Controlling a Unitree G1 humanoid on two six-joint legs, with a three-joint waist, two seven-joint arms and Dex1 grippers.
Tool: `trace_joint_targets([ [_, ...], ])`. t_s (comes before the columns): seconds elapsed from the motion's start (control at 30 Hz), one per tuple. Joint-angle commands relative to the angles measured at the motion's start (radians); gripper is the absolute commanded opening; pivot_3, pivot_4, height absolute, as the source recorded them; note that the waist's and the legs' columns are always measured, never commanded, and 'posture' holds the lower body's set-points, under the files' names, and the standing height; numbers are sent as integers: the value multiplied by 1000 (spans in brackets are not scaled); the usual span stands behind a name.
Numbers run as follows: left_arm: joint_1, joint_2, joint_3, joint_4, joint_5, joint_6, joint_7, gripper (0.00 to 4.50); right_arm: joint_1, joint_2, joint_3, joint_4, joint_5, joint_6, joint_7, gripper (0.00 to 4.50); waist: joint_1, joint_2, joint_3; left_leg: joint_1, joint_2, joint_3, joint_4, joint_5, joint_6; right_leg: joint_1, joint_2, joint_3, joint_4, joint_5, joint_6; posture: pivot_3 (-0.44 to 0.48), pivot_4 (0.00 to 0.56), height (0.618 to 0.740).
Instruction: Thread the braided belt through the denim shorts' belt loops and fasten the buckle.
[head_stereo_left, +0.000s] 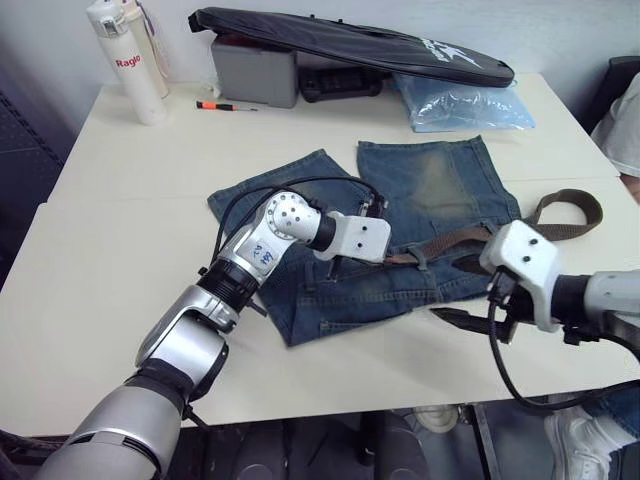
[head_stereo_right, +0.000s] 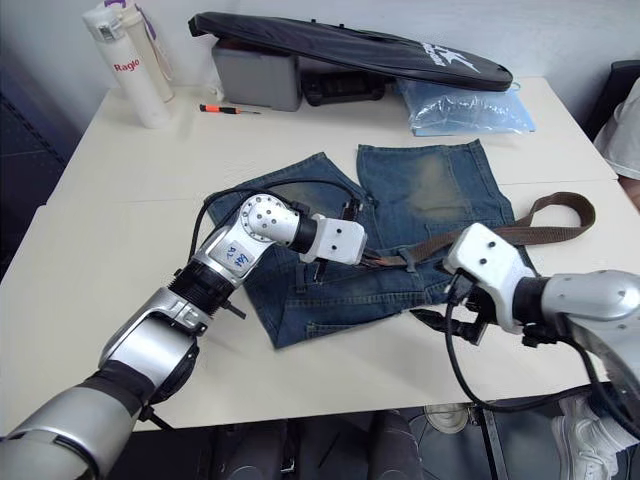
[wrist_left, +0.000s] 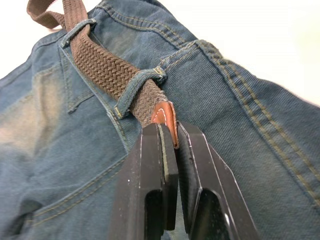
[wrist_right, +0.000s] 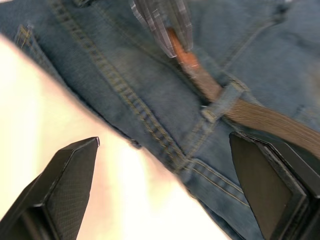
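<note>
The shorts (head_stereo_left: 400, 230) lie on the table (head_stereo_left: 120, 270) in front of me, waistband nearest. The belt (head_stereo_left: 455, 238) runs along that waistband through two loops (wrist_left: 142, 82), its free end curling off to my right. My left pincer (wrist_left: 169, 145) sits over the waistband's middle; my right pincer (wrist_right: 165, 185) straddles the shorts' near edge. A bottle (head_stereo_left: 125, 60) stands far left, a bag (head_stereo_left: 350, 40) behind.

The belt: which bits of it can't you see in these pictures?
- Buckle: not made out on the belt in the eye views, too small.
- Tip: partly hidden in the left wrist view, pinched inside the left tool.
- Middle: the right arm covers part in the eye views.
</note>
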Motion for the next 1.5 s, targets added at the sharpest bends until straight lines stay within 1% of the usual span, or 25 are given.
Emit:
trace_joint_targets([
  [0.03, -19, 21, 73, -36, -38, 42, -9, 0, -83, 70, 104, 46, -60, -31, -71, 3795, -4, 0, 0, 0, 0, 0, 0, 0, 0, 0, 0, 0, 0, 0, 0, 0, 150, 740],
  [0.07, -16, 32, 83, -46, -40, 52, -16, 0, -102, 94, 139, 67, -74, -23, -87, 3244, -5, 0, 0, 0, 0, 0, 0, 0, 0, 0, 0, 0, 0, 0, 0, 0, 150, 740],
  [0.1, -12, 42, 94, -59, -46, 64, -26, 0, -118, 118, 166, 87, -84, -13, -103, 2863, -5, 0, 0, 0, 0, 0, 0, 0, 0, 0, 0, 0, 0, 0, 0, 0, 150, 740],
  [0.2, 0, 66, 123, -103, -75, 108, -57, 0, -158, 174, 253, 162, -125, 9, -140, 1388, -4, 0, 0, 0, 0, 0, -1, 0, 0, -1, 0, 0, 0, 0, 0, 0, 150, 740],
  [0.23, 3, 71, 128, -115, -82, 120, -63, 0, -167, 185, 273, 179, -138, 13, -146, 949, -4, 0, 0, 0, 0, 0, 0, 0, 0, -1, 0, 0, 0, 0, 0, 0, 150, 740],
  [0.27, 7, 84, 140, -135, -95, 137, -74, 0, -183, 224, 287, 222, -148, 36, -175, 438, -3, 0, 0, -1, 0, 1, 0, 0, 0, -1, 0, 0, 0, 0, 0, 0, 150, 740],
  [0.3, 9, 92, 148, -149, -102, 149, -81, 0, -192, 250, 292, 249, -153, 53, -195, 41, -3, 0, 0, -1, 0, 1, 0, 0, 0, -1, 0, 0, 0, 0, 0, 0, 150, 740],
  [0.4, 30, 130, 164, -202, -116, 165, -100, 0, -205, 282, 317, 312, -180, 96, -219, 41, -6, 0, 0, 0, 0, 1, 0, 0, 0, -1, 0, 0, 1, 0, 0, 0, 150, 740],
  [0.5, 91, 211, 174, -279, -115, 187, -131, 0, -200, 301, 299, 356, -182, 130, -235, 41, -10, 0, 0, 1, 0, 1, 0, 0, 0, 0, 0, 0, 1, 0, 0, 0, 150, 740],
  [0.63, 214, 342, 189, -369, -87, 146, -144, 0, -198, 308, 279, 392, -179, 150, -229, 41, -19, 0, -1, 2, 0, 1, 0, 0, 0, 1, 0, 0, 2, 0, 0, 0, 150, 740],
  [0.8, 308, 460, 205, -391, -38, 69, -122, 0, -200, 320, 264, 401, -158, 159, -212, 41, -11, -5, -4, 3, 0, 0, 1, 0, 0, 2, 0, 0, 3, 1, -1, 0, 150, 740],
  [0.9, 337, 500, 234, -412, -53, 85, -112, 0, -205, 318, 262, 399, -152, 159, -202, 41, -6, -6, -4, 3, 0, 0, 1, 0, 0, 2, 0, 0, 3, 1, -1, 0, 150, 740],
  [0.97, 349, 508, 260, -427, -76, 108, -101, 0, -210, 319, 258, 395, -147, 162, -199, 41, -7, -6, -4, 3, 1, 0, 1, 0, 0, 2, 0, 0, 3, 1, -1, 0, 150, 740],
  [1.0, 352, 508, 267, -432, -82, 116, -97, 0, -211, 319, 257, 394, -145, 162, -198, 41, -6, -6, -4, 3, 1, 0, 1, 0, 0, 2, 0, 0, 3, 1, -1, 0, 150, 740],
  [1.1, 350, 468, 291, -481, -155, 210, -93, 0, -219, 321, 260, 388, -140, 157, -191, 41, -4, -6, -4, 3, 1, 0, 1, 0, 0, 2, 0, 0, 3, 1, -1, 0, 150, 740],
  [1.17, 353, 447, 318, -526, -244, 310, -114, 879, -223, 315, 259, 373, -136, 147, -177, 0, -4, -6, -4, 3, 1, 0, 1, 0, 0, 2, 0, 0, 3, 1, -1, 0, 150, 740],
  [1.2, 355, 443, 325, -543, -269, 341, -124, 1134, -224, 313, 259, 368, -135, 143, -172, 0, -5, -6, -4, 3, 1, 0, 1, 0, 0, 2, 0, 0, 3, 1, -1, 0, 150, 740],
  [1.27, 361, 458, 350, -578, -343, 422, -165, 2050, -222, 291, 254, 340, -140, 71, -130, 0, -5, -6, -4, 3, 1, 0, 1, 0, 0, 2, 0, 0, 3, 1, -1, 0, 150, 740],
  [1.33, 359, 478, 381, -599, -408, 499, -192, 2876, -218, 263, 239, 307, -132, 9, -79, 0, -6, -5, -3, 2, 1, 1, 0, 0, 0, 1, 0, 0, 3, 1, -1, 0, 150, 740],
  [1.37, 355, 489, 396, -603, -432, 529, -198, 3271, -214, 246, 229, 292, -119, 1, -55, 0, -6, -4, -3, 2, 1, 1, 0, 0, 0, 0, 0, 0, 3, 1, -1, 0, 150, 740],
  [1.4, 348, 501, 411, -601, -452, 553, -205, 3509, -209, 224, 224, 276, -112, -23, -22, 0, -6, -4, -3, 1, 1, 1, 0, 0, 0, -1, 0, 0, 3, 1, -1, 0, 150, 740],
  [1.43, 340, 513, 426, -594, -466, 573, -210, 4080, -204, 203, 222, 261, -110, -47, 7, 0, -6, -3, -2, 1, 1, 1, 0, 0, 0, -1, 0, 0, 3, 1, -1, 0, 150, 740],
  [1.47, 333, 526, 439, -586, -480, 594, -215, 4440, -201, 186, 219, 248, -104, -61, 31, 0, -6, -3, -2, 1, 1, 1, 0, 0, 0, -1, 0, 0, 2, 1, -1, 0, 150, 740],
  [1.5, 327, 541, 448, -578, -488, 610, -223, 4478, -203, 172, 224, 241, -94, -72, 64, 0, -6, -3, -2, 1, 1, 1, -1, 0, 0, -1, 0, 0, 2, 1, -1, 0, 150, 740],
])
